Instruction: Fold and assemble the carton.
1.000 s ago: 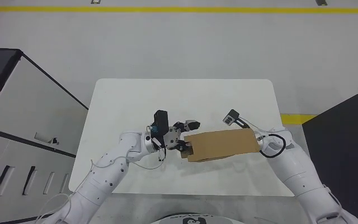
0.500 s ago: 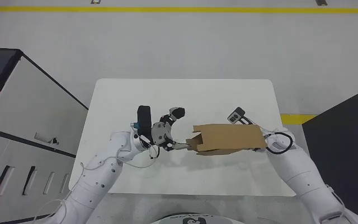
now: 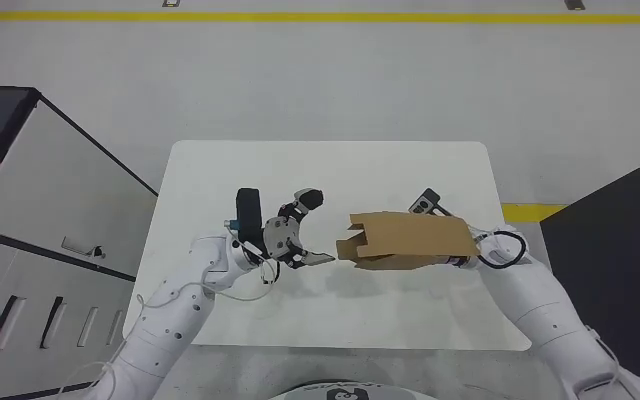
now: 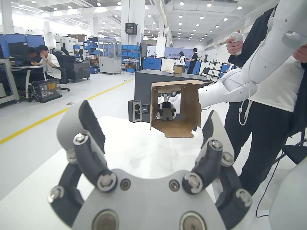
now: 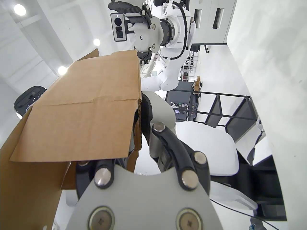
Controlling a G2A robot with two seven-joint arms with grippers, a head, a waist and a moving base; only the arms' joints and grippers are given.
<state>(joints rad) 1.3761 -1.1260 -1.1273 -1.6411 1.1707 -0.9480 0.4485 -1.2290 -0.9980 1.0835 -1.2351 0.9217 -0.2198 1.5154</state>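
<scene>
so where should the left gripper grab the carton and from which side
Probably the side wall at the open end, approached from the left gripper's own side, level with the table. The carton lies sideways as an open tube facing that gripper, so its fingers can straddle the thin panel, one inside, one outside. The right gripper holds the far end.

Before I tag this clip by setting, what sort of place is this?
Probably a robotics lab or workshop in an open industrial hall: racks of blue bins at the back, a yellow floor line, and a computer desk.
</scene>
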